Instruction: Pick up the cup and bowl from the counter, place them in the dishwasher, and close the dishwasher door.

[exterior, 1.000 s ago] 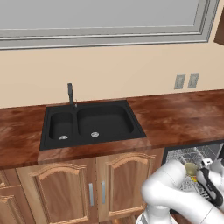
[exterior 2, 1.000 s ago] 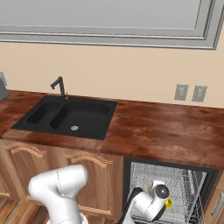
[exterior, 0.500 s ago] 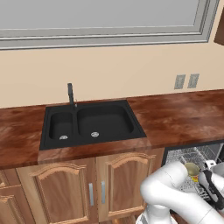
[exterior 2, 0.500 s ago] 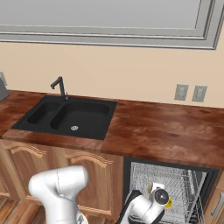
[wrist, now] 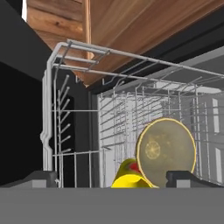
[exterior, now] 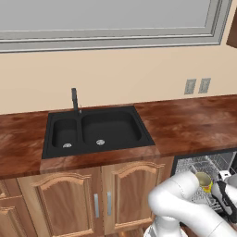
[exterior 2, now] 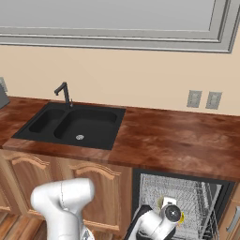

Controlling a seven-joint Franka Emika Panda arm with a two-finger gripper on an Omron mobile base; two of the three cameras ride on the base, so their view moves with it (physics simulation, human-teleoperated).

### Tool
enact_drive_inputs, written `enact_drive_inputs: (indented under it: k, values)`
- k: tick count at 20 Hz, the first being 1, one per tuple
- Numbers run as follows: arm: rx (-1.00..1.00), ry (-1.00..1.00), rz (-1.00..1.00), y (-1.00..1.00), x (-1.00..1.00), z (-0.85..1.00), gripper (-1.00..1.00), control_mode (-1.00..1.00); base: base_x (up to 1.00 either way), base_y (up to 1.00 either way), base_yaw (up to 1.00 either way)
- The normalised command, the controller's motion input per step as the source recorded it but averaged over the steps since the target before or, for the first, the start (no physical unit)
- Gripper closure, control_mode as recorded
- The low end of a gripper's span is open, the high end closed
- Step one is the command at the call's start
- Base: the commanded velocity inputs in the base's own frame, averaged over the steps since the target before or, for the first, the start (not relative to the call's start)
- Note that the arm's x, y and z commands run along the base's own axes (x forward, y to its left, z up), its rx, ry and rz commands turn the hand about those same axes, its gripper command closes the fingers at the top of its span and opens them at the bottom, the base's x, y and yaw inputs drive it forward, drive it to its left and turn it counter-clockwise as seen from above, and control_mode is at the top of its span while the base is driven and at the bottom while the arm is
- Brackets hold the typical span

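Left base view: a reddish-brown wooden countertop holds a black double sink. Lower right, the open dishwasher shows its grey wire rack, with the bowl inside by the arm.

Right base view: the arm reaches down into the dishwasher rack.

Hand view: the jaws stand wide apart, holding nothing. The bowl stands on edge in the rack, the yellow cup just beside it.

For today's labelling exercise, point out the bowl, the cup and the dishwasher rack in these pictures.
bowl (wrist: 166, 151): hand view, middle of its round inside face.
cup (wrist: 127, 178): hand view, its yellow side, below-left of the bowl.
dishwasher rack (wrist: 116, 118): hand view, grey wire back wall.
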Motion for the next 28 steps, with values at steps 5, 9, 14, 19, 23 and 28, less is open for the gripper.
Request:
enact_drive_inputs:
  k: [5, 9, 14, 19, 23, 28]
  values:
    - [0.00, -0.03, 0.00, -0.01, -0.22, 0.06, -1.00, -1.00, 0.00, 0.00, 0.00]
    - [0.00, -0.04, 0.00, -0.03, -0.25, 0.02, -1.00, -1.00, 0.00, 0.00, 0.00]
    - [0.00, -0.03, 0.00, -0.01, -0.24, 0.00, -1.00, -1.00, 0.00, 0.00, 0.00]
    - [0.00, -0.01, 0.00, 0.00, -0.15, 0.00, -1.00, -1.00, 0.00, 0.00, 0.00]
    - [0.00, -0.01, 0.00, -0.02, -0.17, 0.00, -1.00, -1.00, 0.00, 0.00, 0.00]
    - [0.00, -0.04, 0.00, -0.11, -0.21, 0.03, -1.00, -1.00, 0.00, 0.00, 0.00]
